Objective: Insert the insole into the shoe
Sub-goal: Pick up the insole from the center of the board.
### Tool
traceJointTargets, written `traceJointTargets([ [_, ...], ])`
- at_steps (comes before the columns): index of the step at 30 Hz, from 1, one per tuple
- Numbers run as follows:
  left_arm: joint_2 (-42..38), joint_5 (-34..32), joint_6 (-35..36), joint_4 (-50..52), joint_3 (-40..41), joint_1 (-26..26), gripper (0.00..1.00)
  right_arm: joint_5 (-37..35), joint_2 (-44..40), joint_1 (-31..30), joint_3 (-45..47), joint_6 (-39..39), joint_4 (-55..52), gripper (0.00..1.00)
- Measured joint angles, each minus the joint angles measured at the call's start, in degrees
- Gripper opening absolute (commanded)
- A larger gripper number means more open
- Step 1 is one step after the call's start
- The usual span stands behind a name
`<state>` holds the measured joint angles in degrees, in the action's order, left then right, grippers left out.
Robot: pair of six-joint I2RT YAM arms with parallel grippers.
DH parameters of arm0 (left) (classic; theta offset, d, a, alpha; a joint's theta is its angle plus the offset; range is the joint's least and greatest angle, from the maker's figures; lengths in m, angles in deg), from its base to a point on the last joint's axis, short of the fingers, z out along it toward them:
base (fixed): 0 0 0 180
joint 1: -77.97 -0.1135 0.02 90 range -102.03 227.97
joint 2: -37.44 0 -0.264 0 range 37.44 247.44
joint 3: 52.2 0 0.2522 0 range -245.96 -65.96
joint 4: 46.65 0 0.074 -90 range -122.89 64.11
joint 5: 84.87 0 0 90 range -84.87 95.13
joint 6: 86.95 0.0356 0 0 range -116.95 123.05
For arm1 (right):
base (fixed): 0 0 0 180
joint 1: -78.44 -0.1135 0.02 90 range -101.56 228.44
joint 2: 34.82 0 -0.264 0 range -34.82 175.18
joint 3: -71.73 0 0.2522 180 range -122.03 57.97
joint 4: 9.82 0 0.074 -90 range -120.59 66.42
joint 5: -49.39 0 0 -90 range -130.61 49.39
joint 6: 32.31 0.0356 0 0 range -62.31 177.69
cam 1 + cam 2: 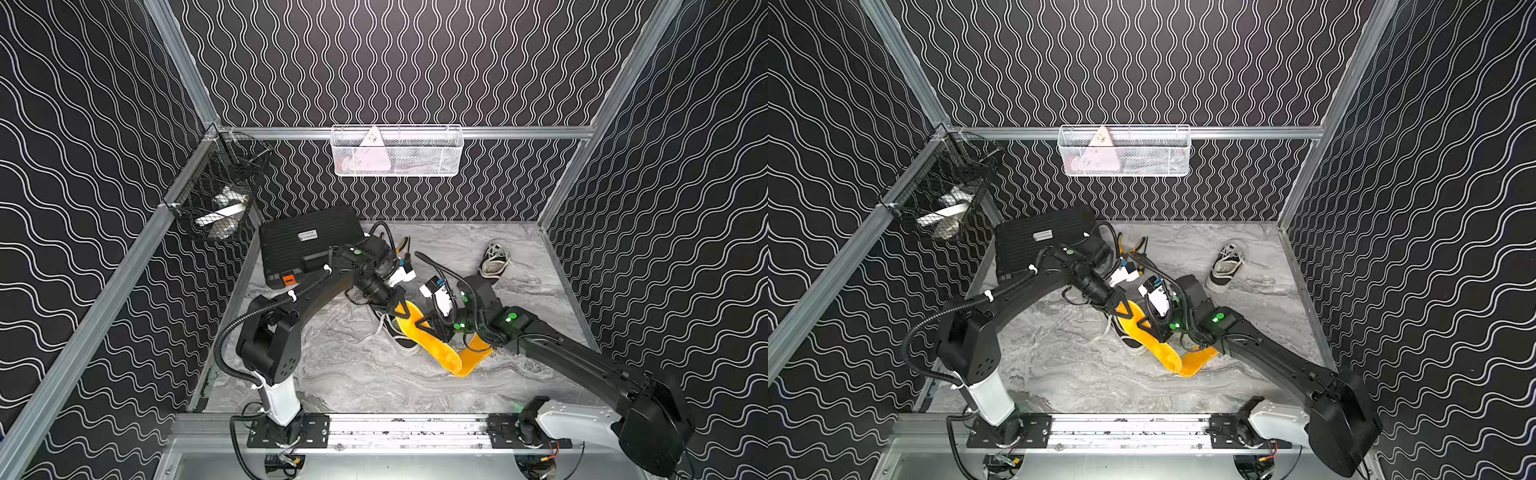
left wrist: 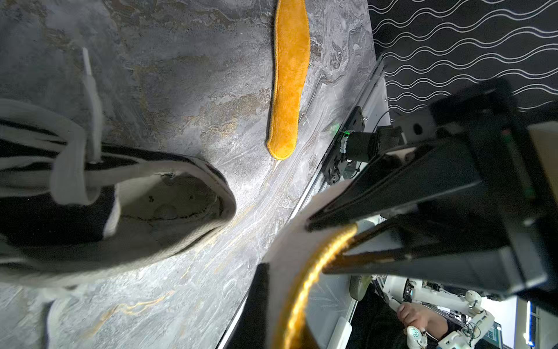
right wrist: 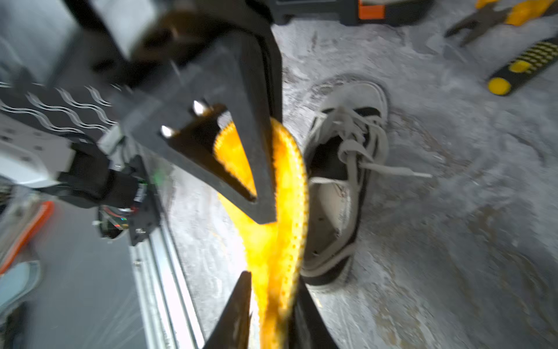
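Two yellow insoles, two shoes: the left gripper (image 1: 399, 309) pinches one insole (image 1: 441, 354), raised beside the near shoe (image 1: 401, 343) mid-table, the right gripper open around it. The spare insole (image 1: 473, 358) lies flat, and the far shoe (image 1: 495, 259) sits toward the back right corner. The table (image 1: 374, 386) is grey marble, one black case (image 1: 309, 241) at its back left corner, within black wave-patterned walls (image 1: 415, 62)

Black arms (image 1: 324, 286) carry white base links (image 1: 282, 399) and green lights (image 1: 510, 316).

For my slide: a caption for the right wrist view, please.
The left gripper holds the insole by the shoe, the right gripper open around it.
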<state>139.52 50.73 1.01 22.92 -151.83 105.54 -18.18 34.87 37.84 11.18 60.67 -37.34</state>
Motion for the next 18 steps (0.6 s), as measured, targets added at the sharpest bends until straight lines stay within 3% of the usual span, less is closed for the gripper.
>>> traceJointTargets([
  [9,0.94,1.73,-2.62,-1.57,0.09,-0.39,0.1,-9.53,2.38,-5.11,-0.11,-4.2,0.37,0.67],
  [18,1.92,2.4,-5.16,-1.25,0.17,-3.02,0.1,-18.62,3.5,-11.8,0.09,-7.69,1.77,0.77],
])
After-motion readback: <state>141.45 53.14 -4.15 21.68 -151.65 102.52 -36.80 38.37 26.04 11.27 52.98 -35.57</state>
